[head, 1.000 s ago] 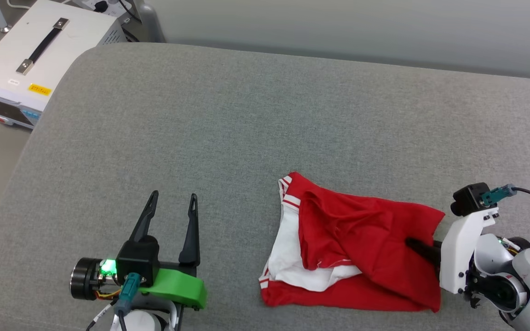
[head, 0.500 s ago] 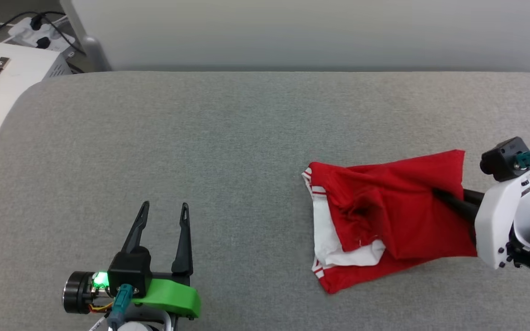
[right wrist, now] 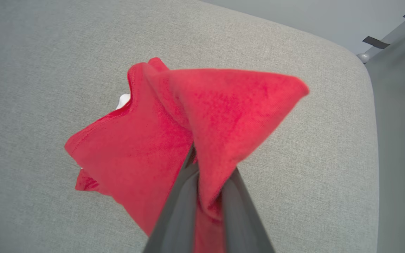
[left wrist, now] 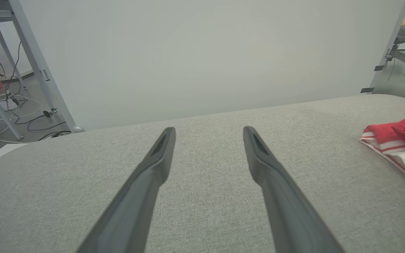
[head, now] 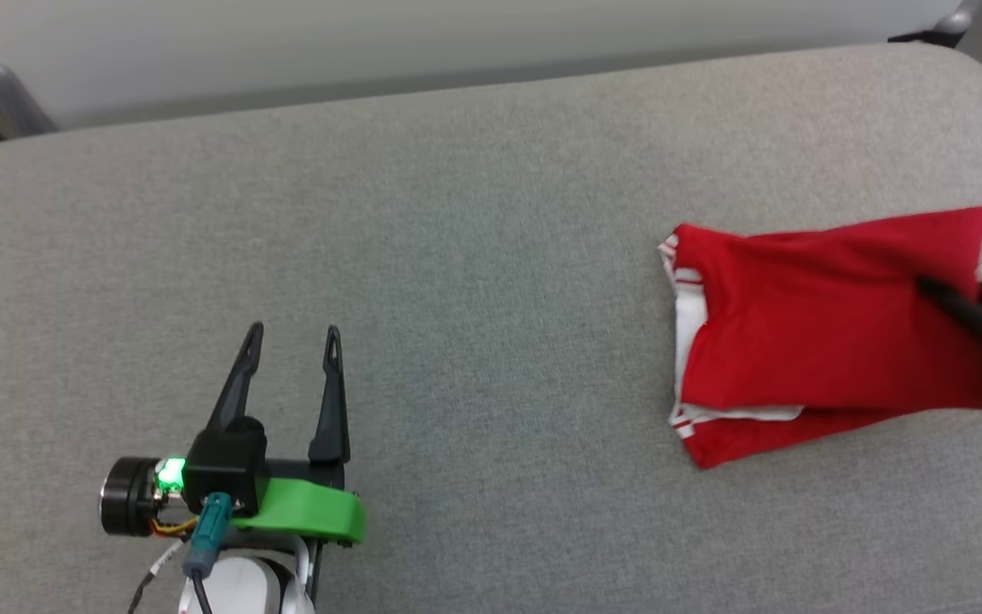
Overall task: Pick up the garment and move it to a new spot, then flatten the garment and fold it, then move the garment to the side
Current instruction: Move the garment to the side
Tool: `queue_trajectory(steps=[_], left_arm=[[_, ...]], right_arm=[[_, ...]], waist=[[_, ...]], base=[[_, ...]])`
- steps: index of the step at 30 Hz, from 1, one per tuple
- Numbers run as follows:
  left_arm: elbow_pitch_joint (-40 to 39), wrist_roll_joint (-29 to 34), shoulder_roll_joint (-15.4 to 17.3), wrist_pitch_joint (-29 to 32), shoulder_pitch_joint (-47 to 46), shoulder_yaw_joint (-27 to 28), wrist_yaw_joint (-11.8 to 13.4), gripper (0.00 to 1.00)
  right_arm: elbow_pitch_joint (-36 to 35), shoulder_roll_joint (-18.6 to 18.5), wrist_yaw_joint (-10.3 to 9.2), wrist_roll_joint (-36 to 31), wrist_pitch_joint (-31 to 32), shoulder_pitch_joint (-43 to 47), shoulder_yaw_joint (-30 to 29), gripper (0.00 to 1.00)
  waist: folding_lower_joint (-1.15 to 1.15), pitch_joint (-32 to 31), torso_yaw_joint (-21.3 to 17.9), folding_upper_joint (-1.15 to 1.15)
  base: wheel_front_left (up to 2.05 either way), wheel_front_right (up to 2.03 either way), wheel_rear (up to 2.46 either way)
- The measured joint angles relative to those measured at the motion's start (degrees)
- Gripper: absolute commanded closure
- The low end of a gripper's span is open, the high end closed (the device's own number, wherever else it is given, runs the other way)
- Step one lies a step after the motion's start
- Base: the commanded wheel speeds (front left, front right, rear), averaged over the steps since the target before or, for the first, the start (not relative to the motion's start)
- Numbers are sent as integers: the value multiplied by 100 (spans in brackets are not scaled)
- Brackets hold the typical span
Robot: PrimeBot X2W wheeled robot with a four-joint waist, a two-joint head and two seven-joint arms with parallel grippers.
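Here, over grey upholstery (head: 491,213) below a pale wall (left wrist: 202,52), right gripper (head: 926,286) pinches garment (head: 823,315), left gripper (head: 292,333) spread.

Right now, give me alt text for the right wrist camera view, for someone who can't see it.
The right gripper is shut on a fold of the red garment, its two dark fingers rising from the bottom edge. The cloth spreads left over a grey fabric surface, with a speck of white at its far edge.

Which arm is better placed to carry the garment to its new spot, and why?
Right. The right gripper is shut on the garment; the left gripper stands open, apart from it.
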Motion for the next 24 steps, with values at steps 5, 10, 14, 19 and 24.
queue_trajectory(steps=[5,10,14,19,24], left_arm=[[-185,55,82,0,-322,3,-44,0],[-338,59,176,0,-591,45,-52,0],[-485,60,230,0,-755,65,-52,0],[-578,76,302,0,-858,100,-49,0],[-624,76,337,0,-979,136,-49,0]], right_arm=[[459,-260,0,-219,48,-287,-376,100],[982,-508,0,-563,33,-675,-541,100],[1523,-699,0,-740,-74,-1003,-744,100],[2167,-829,0,-821,-223,-1358,-983,100],[2740,-842,0,-991,-404,-1678,-1237,100]], waist=[[0,449,-99,0],[1,960,-118,0],[1,1385,-119,0],[1,1817,-110,0],[1,2129,-100,0]], base=[[0,0,0],[0,0,0],[0,0,0],[0,0,0],[0,0,0]])
